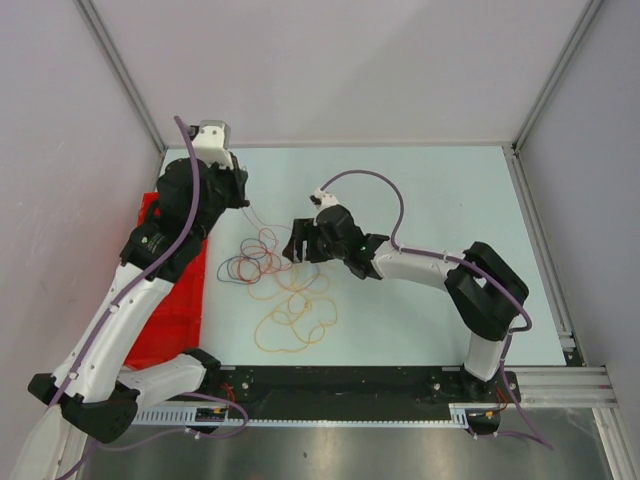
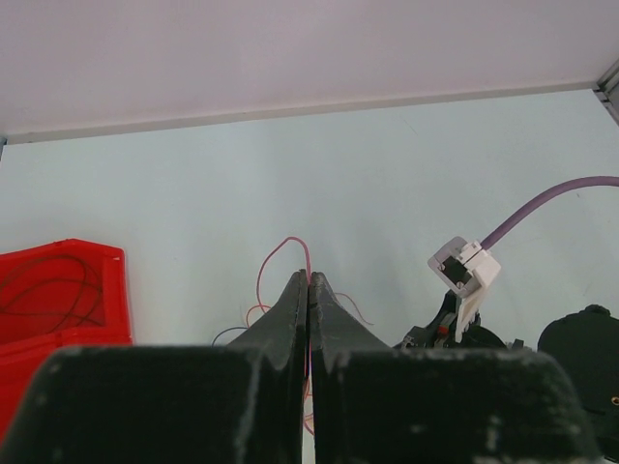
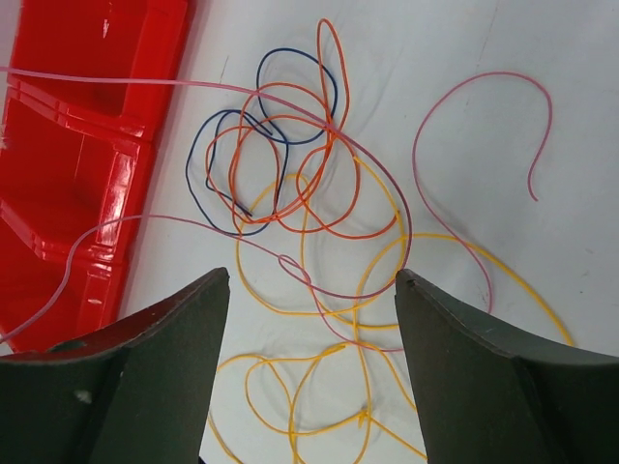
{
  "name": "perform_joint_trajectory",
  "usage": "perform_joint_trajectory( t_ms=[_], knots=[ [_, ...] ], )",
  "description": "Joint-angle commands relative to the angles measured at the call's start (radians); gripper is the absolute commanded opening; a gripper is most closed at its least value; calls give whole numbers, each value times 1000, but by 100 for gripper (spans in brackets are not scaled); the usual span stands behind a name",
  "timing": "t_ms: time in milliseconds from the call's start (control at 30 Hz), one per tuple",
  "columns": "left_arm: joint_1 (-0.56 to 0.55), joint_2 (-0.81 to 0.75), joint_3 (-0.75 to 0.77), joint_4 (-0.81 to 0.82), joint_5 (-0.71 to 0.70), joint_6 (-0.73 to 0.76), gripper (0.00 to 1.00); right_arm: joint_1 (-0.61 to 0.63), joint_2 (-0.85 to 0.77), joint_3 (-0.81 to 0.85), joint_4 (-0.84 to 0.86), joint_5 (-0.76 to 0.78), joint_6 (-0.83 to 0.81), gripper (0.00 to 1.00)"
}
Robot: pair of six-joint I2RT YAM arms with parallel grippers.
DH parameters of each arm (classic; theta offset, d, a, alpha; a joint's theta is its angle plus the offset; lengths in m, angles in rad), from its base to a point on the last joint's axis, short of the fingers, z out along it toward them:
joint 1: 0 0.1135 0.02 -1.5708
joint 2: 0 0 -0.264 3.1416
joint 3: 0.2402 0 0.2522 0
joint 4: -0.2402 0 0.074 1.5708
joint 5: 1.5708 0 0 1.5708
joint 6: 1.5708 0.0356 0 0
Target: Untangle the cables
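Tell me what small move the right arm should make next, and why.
Probably close the open right tool on the pink cable raised between its fingers. The left tool is shut on the pink cable, which runs down through the orange loops, so pulling it alone would likely drag them all along.

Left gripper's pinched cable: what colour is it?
Pink. The cable loops up from the shut left gripper; left wrist view shows it best.

A pale blue-green flat tabletop (image 1: 450,200) stands closed in on three sides by plain white panel walls (image 1: 330,60), joined by slim silver aluminium corner posts (image 1: 555,78), under soft, even light.
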Motion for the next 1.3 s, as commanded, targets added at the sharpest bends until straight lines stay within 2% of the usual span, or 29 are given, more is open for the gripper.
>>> perform_joint_trajectory(
  t_ms=[0, 267, 433, 533, 567, 633, 800, 933, 1167, 1267],
  knots=[
    [7, -10, 43, 0, -13, 5, 0, -18, 34, 8, 30, 9, 56, 73],
    [7, 0, 63, -16, -13, 5, 0, -51, 103, 12, 115, -55, 97, 62],
    [7, -8, 65, -21, -8, -1, 0, -57, 120, 20, 144, -80, 97, 58],
    [7, -11, 63, -24, -13, -3, 0, -54, 134, 37, 161, -104, 101, 36],
    [7, -13, 65, -26, -19, -1, 0, -52, 137, 44, 162, -113, 101, 15],
    [7, -17, 71, -32, -46, 8, 0, -42, 134, 79, 155, -118, 85, 0],
    [12, -19, 112, -73, -160, 54, 0, 9, 114, 187, 115, -110, 39, 0],
    [26, -20, 167, -133, -302, 83, 0, 38, 130, 311, 81, -168, 4, 0],
    [53, -75, 226, -159, -388, 121, 0, 106, 261, 734, -68, -244, -79, 0],
    [53, -95, 241, -168, -459, 144, 0, 119, 347, 941, -95, -294, -67, 0]
  ],
)
